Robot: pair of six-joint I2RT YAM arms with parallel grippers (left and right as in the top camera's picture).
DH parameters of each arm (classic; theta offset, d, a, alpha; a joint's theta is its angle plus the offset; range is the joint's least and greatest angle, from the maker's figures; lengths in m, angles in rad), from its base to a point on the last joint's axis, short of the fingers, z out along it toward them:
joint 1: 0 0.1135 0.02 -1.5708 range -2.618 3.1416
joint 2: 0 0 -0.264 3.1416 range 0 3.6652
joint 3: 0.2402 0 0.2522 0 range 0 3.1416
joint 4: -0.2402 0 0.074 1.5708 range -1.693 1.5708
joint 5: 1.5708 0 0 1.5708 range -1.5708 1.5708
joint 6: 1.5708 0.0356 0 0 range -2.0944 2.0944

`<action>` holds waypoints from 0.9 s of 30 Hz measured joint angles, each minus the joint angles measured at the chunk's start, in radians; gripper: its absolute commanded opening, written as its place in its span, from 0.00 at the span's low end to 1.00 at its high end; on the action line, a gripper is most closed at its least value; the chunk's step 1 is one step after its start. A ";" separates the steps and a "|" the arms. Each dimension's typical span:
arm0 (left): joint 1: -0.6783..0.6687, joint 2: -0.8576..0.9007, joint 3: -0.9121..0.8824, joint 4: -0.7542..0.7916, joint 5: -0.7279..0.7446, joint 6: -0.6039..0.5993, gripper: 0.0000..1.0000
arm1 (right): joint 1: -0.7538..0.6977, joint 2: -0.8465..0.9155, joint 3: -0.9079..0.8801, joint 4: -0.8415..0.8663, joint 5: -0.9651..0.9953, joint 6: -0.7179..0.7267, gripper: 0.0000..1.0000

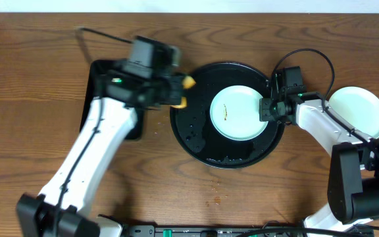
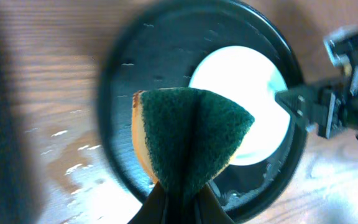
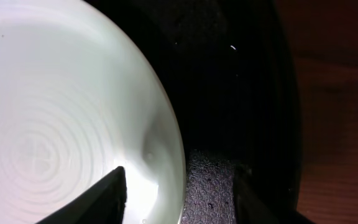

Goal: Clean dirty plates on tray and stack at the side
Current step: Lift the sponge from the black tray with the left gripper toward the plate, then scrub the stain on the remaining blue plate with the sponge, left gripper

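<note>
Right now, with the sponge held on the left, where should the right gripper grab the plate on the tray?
Pinch the plate by its right rim, coming from the right. It lies flat on the tray, so only the thin raised edge offers a grip; the right gripper straddles that edge, open, leaving the smear clear for the sponge.

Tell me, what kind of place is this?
Probably a robot test bench, not a real kitchen: two robot arms work at a wooden table, one holding a sponge over a black tray with a plate.
</note>
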 measured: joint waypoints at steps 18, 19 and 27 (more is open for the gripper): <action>-0.217 0.373 0.000 0.327 -0.050 -0.053 0.08 | 0.000 0.000 -0.003 0.017 -0.006 -0.007 0.02; -0.219 0.380 0.000 0.330 -0.058 -0.053 0.07 | 0.000 0.000 -0.003 0.018 -0.006 -0.007 0.01; -0.220 0.399 0.000 0.337 -0.095 -0.053 0.08 | 0.000 0.000 -0.004 0.033 -0.007 -0.007 0.09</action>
